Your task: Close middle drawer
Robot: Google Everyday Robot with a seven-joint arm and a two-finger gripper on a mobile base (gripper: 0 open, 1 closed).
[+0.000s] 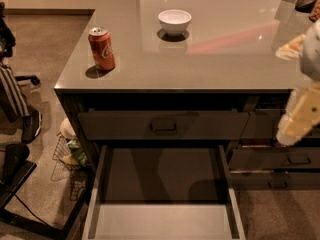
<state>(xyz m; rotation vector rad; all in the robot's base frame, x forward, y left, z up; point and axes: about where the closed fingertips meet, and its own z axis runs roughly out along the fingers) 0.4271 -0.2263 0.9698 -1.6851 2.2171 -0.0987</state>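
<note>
The middle drawer [162,219] is pulled far out toward me below the counter. Its pale grey floor and side walls show, and its front runs off the bottom edge. Above it sits the matching wide top drawer front [162,125] with a small rectangular pull, shut. My gripper [300,116] hangs at the right edge, cream-coloured, in front of the narrower right-hand drawers and to the right of the open drawer, touching nothing that I can see.
A red soda can [101,48] and a white bowl [174,21] stand on the grey countertop [225,59]. Narrow drawer fronts [280,159] sit at the right. A wire basket [70,156] and a chair base [20,184] stand on the floor at the left.
</note>
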